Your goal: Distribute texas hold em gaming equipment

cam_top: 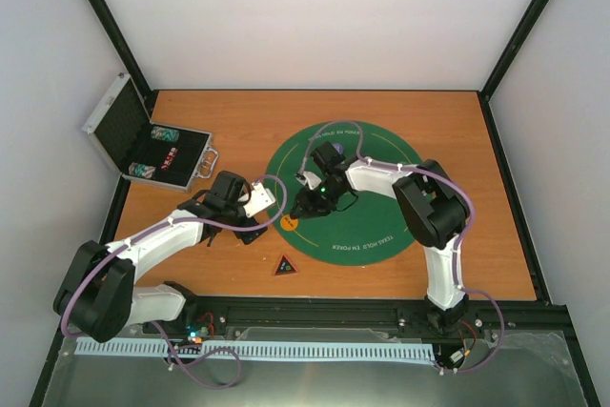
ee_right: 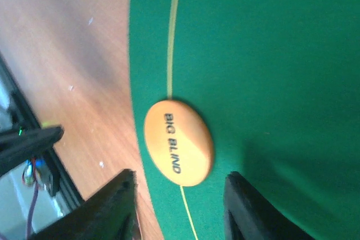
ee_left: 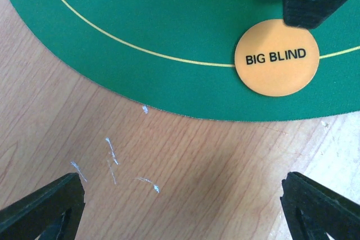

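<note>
A round green mat (cam_top: 381,226) lies on the wooden table (cam_top: 496,235). An orange disc (ee_left: 277,57) printed "BIG BLIND" lies flat on the mat's left part, just inside its edge and over the thin yellow line (ee_left: 112,39) that runs around the mat.

The right gripper (ee_right: 180,206) hangs low over that same part of the mat. Its fingers (ee_right: 107,209) are parted, and the disc lies on the mat between their tips with a little green showing on either side. It is not pinched. In the left wrist view one black right finger stands at the disc's far rim; whether it touches the rim cannot be told.

The left gripper (ee_left: 183,195) hovers over bare wood just off the mat's left edge, close to the disc. Its fingers (ee_left: 42,209) are spread wide with nothing between them.

A dark triangle with a red edge (cam_top: 284,265) lies on the wood just outside the mat's lower-left edge, apart from both grippers.

An open silver case (cam_top: 157,145) sits well off to the mat's upper left. It holds two teal patterned packs and, between them, a short row of small red pieces (cam_top: 166,132), too small to identify.
</note>
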You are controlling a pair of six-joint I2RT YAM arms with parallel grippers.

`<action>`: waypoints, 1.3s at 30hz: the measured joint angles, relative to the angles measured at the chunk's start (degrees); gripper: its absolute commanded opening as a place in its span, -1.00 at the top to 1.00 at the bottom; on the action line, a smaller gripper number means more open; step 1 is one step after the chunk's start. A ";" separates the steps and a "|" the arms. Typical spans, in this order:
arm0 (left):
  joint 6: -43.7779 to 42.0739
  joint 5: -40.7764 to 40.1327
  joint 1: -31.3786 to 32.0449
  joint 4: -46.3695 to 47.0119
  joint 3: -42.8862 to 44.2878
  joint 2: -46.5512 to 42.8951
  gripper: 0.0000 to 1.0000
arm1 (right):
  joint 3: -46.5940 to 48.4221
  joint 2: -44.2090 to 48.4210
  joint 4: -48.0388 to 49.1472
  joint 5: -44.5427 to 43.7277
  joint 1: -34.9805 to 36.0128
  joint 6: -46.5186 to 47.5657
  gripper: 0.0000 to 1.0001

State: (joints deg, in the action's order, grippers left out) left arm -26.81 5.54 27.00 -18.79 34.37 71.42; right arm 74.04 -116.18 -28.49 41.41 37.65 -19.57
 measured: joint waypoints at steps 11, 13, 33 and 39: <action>-0.02 0.22 0.00 0.00 0.00 0.00 -0.93 | 4.59 16.65 -12.35 -20.50 0.00 5.01 -1.00; -0.04 0.31 0.00 0.00 0.00 0.00 -0.93 | 4.83 21.57 -14.27 -25.07 -0.07 5.97 -1.00; 0.00 4.15 0.00 -0.46 0.00 -1.49 -0.94 | -11.58 42.40 -14.34 -28.02 -46.25 8.68 -1.00; 0.13 5.77 0.00 -0.66 0.00 -2.05 -0.95 | -17.94 40.74 -7.67 -24.52 -58.45 3.52 -1.00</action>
State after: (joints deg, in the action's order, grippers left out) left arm -26.68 11.31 27.00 -19.44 34.37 69.36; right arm 56.10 -75.44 -36.16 16.88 -20.80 -16.05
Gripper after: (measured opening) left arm 0.973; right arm 0.998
